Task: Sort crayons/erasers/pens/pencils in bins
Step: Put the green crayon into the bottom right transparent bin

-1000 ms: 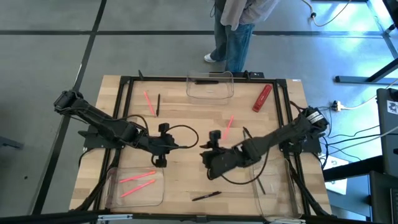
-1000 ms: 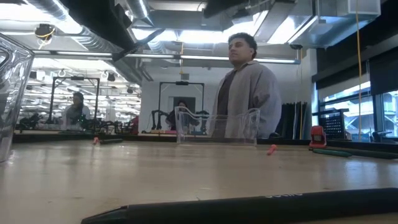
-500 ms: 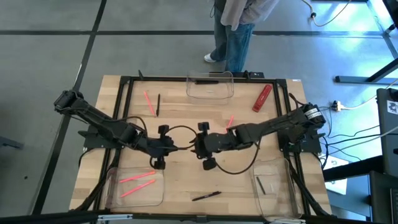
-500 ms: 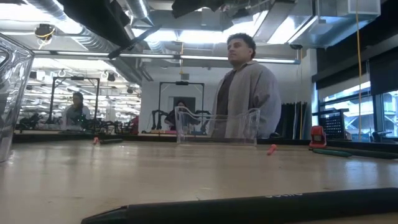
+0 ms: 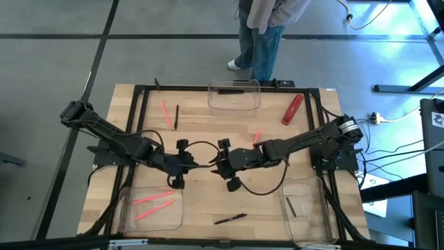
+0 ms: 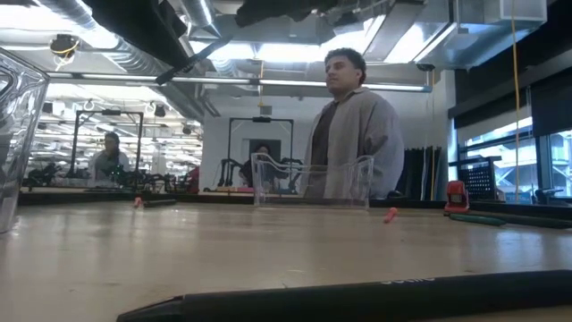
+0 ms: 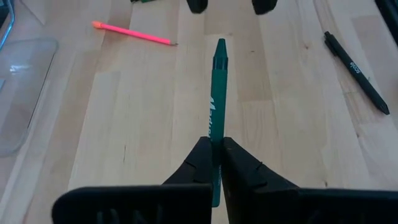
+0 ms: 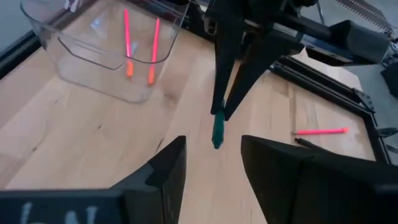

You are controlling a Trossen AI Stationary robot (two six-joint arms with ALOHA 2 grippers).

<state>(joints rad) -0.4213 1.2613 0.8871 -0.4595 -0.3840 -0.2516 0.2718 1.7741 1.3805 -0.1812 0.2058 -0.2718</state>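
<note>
My left gripper (image 5: 196, 164) is over the table's middle, shut on a dark green stick (image 7: 217, 93). The stick points toward the table's right, at my right gripper (image 5: 215, 165). My right gripper (image 8: 212, 140) is open and faces it, its fingers (image 7: 198, 5) just beyond the stick's free tip (image 8: 216, 142), touching nothing. Two pink sticks lie in the near-left bin (image 5: 125, 215), one black stick in the far bin (image 5: 234, 105), one dark stick in the near-right bin (image 5: 312, 215). My left gripper pinches the green stick's back part (image 7: 216, 152) between its two fingers. The stick runs along the fingers and sticks out past their tips toward the table's right. It is lifted clear of the table.
Loose on the table are a pink stick (image 5: 166, 114), a black stick (image 5: 176, 117), a short pink stick (image 5: 256, 136), a red block (image 5: 292, 109) and a black pen (image 5: 229, 219). That pen fills the low view's foreground (image 6: 357, 295). A person stands beyond the far edge (image 6: 353, 134).
My right gripper has swung from the near-right bin's side toward the table's left and a little toward the far edge. It now faces my left gripper's green stick. My left gripper and the stick have kept still.
</note>
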